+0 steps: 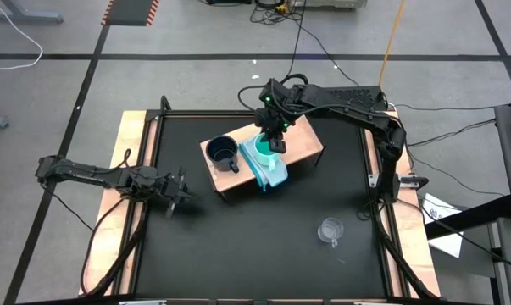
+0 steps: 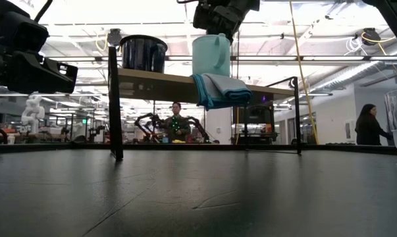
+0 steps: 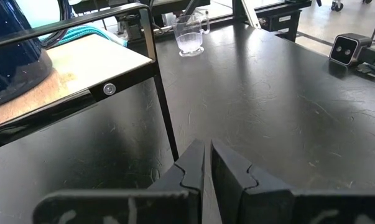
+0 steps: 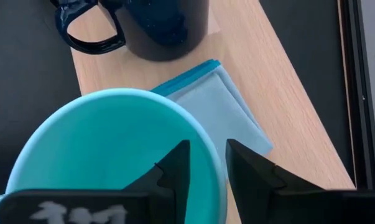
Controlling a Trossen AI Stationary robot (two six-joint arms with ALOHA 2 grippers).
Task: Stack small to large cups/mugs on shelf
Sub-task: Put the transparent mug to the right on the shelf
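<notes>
I'm at the turquoise cup's rim with the right gripper (image 4: 207, 163), jaws part-open astride the wall, with the cup on the shelf (image 1: 304, 142) beside the navy mug (image 1: 221, 152). The left gripper (image 3: 207, 163) is waiting nearly closed and empty, while the glass mug (image 1: 330, 230) is sitting on the table.

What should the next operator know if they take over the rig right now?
Left tool: shut, empty, low over the table beside the shelf.
Right tool: fingers astride the rim of the turquoise cup, which sits on the shelf by the blue cloth; whether it grips is unclear.
Navy mug: on the shelf, next to the turquoise cup.
Glass mug: on the table, untouched.
Done: two cups are on the shelf.
Left: the glass mug; nothing is nested yet.
</notes>
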